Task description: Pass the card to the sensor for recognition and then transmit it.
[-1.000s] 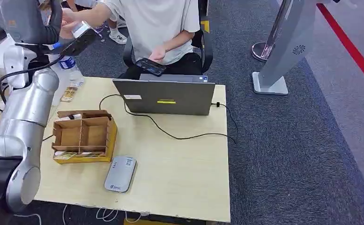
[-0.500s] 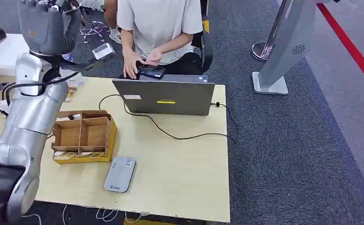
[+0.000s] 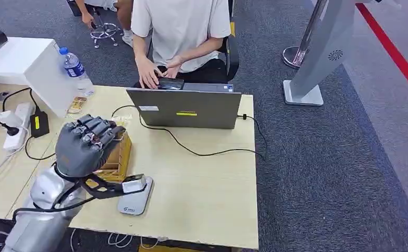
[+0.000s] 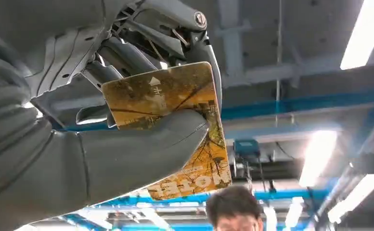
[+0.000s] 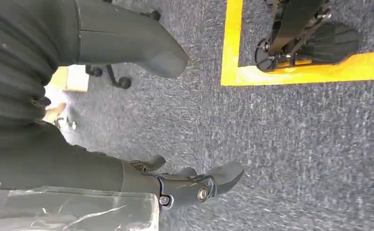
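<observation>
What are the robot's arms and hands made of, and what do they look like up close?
The left arm is a smooth silver tube with rounded joints and a thin black cable along it. The left hand has a dark grey shell with darker jointed fingers. The right hand shows a grey ribbed cover and thick thumb.

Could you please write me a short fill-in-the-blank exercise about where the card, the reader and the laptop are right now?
1. The left robot hand holds a ____ short of the grey reader.
2. The reader lies on the table beside a cardboard ____.
3. A seated person has both hands behind the ____.
4. A water ____ stands at the table's far left corner.

Missing words: card; box; laptop; bottle
</observation>
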Tool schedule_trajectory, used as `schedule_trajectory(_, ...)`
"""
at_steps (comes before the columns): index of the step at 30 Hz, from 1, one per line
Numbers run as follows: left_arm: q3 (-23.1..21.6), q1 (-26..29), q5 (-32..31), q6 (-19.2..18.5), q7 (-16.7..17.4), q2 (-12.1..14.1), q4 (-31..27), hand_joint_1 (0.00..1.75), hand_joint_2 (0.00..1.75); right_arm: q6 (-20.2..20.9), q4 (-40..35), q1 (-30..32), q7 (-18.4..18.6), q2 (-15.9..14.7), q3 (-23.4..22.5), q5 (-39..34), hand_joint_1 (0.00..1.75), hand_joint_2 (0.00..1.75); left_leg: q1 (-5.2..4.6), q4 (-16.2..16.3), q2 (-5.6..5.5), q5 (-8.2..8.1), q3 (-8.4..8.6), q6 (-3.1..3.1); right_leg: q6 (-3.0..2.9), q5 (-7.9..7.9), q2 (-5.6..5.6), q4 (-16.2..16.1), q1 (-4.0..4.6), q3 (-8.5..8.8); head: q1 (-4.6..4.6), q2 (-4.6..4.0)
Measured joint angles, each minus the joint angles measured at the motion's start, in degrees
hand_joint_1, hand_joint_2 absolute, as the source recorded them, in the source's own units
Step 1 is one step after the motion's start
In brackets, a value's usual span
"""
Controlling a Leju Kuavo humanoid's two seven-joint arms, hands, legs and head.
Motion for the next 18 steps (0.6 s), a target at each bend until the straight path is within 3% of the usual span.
schedule_trajectory(3,-0.07,3.31,0.22,-2.26,3.43,2.23,-0.13,1.75,1.75,-0.17,0.00,0.21,0.18,0.00,-0.96,-0.53,0.00,1.75,0.01,0.00,0.00,0.01,0.01,-0.01,0.00,0.00,0.00,0.01,0.01,-0.03,-0.04,0.00)
schedule_trajectory(11,-3.78,3.39,0.59,-18.59,9.53,6.51,4.32,1.75,1.75,-0.11,0.00,0.41,0.92,0.00,-3.19,-0.98,0.00,1.75,0.03,0.00,-0.01,0.08,0.02,-0.03,-0.03,0.04,-0.02,0.04,0.02,-0.02,-0.04,0.00)
schedule_trajectory(18,-9.99,1.57,1.40,-23.32,10.38,7.47,8.42,1.75,1.75,0.24,0.00,0.44,1.05,0.00,-4.02,-0.66,0.00,1.75,0.02,0.01,-0.01,0.07,0.00,-0.03,-0.02,0.04,-0.02,0.02,0.01,-0.03,-0.02,0.00)
